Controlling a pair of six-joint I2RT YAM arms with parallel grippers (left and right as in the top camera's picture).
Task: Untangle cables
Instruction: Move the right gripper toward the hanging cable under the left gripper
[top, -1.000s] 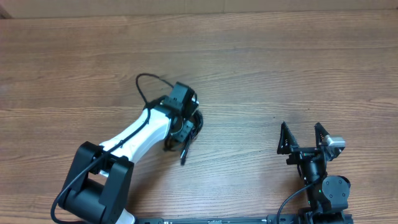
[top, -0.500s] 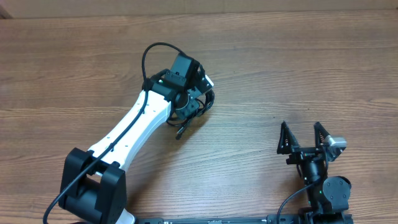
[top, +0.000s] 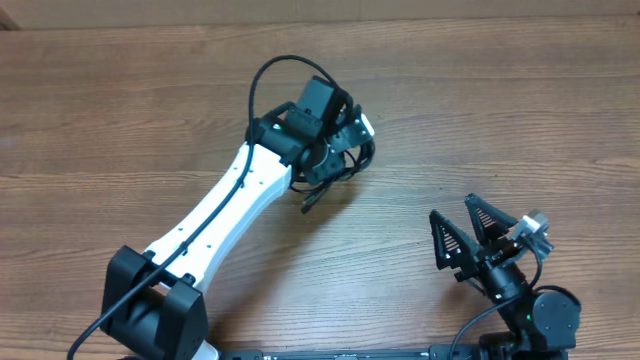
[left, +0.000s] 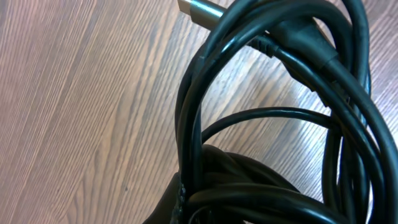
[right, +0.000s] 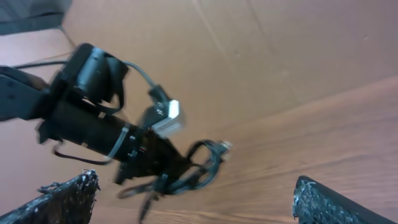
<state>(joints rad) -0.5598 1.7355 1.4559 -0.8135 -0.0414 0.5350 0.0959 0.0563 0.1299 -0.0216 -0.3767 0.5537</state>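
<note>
The cables (top: 345, 165) are a knotted coil of thin black cords, and my left gripper (top: 338, 148) is shut on them just left of the table's middle. One plug end (top: 311, 201) hangs loose below the coil. In the left wrist view the looped cables (left: 280, 112) fill the right half of the frame, a metal plug (left: 199, 9) shows at the top, and one dark finger (left: 168, 208) presses against the strands. My right gripper (top: 450, 205) stands wide open at the front right, apart from the coil. From the right wrist, the cables (right: 193, 171) dangle under the left arm, beyond the open right gripper (right: 196, 180).
The left arm's white link (top: 220, 215) slants from the front left toward the middle. Its own thicker black cable (top: 262, 85) arches above the wrist. Bare wooden table (top: 500, 100) lies all around. A brown wall (right: 249, 50) stands behind the table.
My left gripper has carried the coil away from the front edge and to the right. The right gripper has turned a little to the left, still open.
</note>
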